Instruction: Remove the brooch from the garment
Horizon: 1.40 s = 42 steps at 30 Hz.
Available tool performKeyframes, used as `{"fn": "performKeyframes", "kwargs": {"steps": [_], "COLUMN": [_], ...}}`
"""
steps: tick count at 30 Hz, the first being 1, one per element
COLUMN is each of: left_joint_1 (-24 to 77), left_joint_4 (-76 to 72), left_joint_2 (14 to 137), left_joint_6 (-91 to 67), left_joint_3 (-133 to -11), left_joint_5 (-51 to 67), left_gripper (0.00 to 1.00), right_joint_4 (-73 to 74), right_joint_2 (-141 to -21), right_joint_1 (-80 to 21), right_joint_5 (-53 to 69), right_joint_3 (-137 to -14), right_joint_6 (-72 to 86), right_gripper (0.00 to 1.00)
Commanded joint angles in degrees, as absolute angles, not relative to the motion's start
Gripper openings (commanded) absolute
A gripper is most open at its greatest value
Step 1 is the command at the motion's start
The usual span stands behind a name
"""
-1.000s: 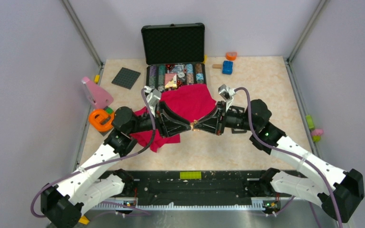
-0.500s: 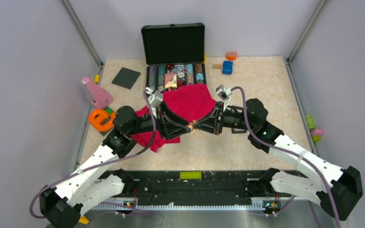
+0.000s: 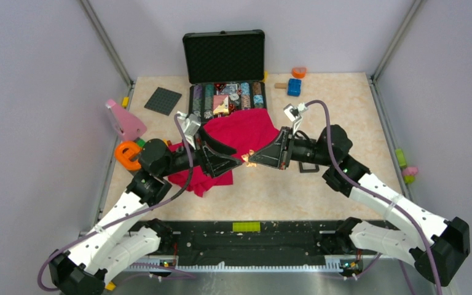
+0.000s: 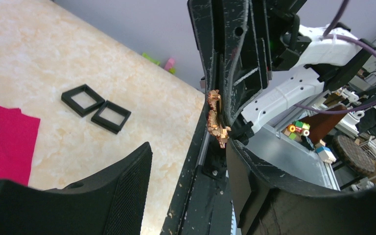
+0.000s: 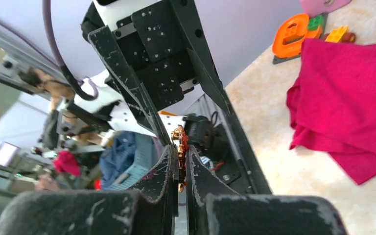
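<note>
The brooch (image 3: 248, 158) is a tiny orange-gold ornament, off the cloth and pinched in the tips of my right gripper (image 3: 253, 161), which is shut on it above the table. In the right wrist view the brooch (image 5: 179, 146) sits between the closed fingers (image 5: 164, 171). My left gripper (image 3: 236, 157) is open, its jaws spread wide just left of the brooch without touching it. The left wrist view shows the brooch (image 4: 217, 120) held by the right fingers ahead of my open left gripper (image 4: 186, 166). The garment, a magenta cloth (image 3: 246, 130), lies crumpled under and behind both grippers.
An open black case (image 3: 224, 58) with small items stands behind the cloth. An orange ring toy (image 3: 129, 155) and a pink piece (image 3: 125, 120) lie at left. A black plate (image 3: 163, 100), a blue block (image 3: 294, 87), an orange block (image 3: 298, 72) and two black square frames (image 4: 95, 107) lie around.
My left gripper has opened, let go of the brooch and drawn back to the left. My right gripper keeps the brooch and has lifted slightly.
</note>
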State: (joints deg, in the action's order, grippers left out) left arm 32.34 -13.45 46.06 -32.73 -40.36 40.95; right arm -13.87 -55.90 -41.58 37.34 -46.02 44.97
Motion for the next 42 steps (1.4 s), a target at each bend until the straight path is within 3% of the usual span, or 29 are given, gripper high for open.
{"fn": "performKeyframes", "kwargs": {"steps": [1, 5, 10, 16, 20, 26, 42], "left_joint_1": [31.83, 30.69, 29.16, 28.39, 28.38, 28.44, 28.65], "left_joint_4": [-15.83, -12.61, -8.44, -13.2, -15.16, -19.34, -9.55], "left_joint_2": [44.12, 43.48, 46.79, 48.6, 49.66, 52.86, 54.23], "left_joint_6": [-35.21, -36.23, -42.23, -48.99, -50.31, -52.33, -43.67], "left_joint_3": [-40.97, -42.12, -46.59, -46.05, -45.85, -44.91, -44.56], "left_joint_5": [39.49, 37.92, 39.26, 41.44, 44.19, 50.15, 48.93], "left_gripper": [0.62, 0.64, 0.67, 0.67, 0.6, 0.43, 0.35], "right_joint_4": [-16.76, -12.94, -18.39, -15.8, -5.54, -3.64, -4.78], "right_joint_2": [-55.36, -54.82, -56.86, -56.78, -57.49, -60.65, -61.82], "right_joint_1": [-40.74, -39.61, -38.41, -38.41, -38.41, -38.41, -38.41], "right_joint_5": [35.73, 33.95, 36.11, 35.84, 35.01, 40.44, 41.94], "right_joint_3": [-49.81, -49.46, -45.67, -46.85, -51.51, -53.56, -53.67], "right_joint_6": [58.74, 64.37, 76.28, 71.8, 60.75, 51.22, 45.86], "right_gripper": [0.0, 0.0, 0.0, 0.0, 0.0, 0.0, 0.0]}}
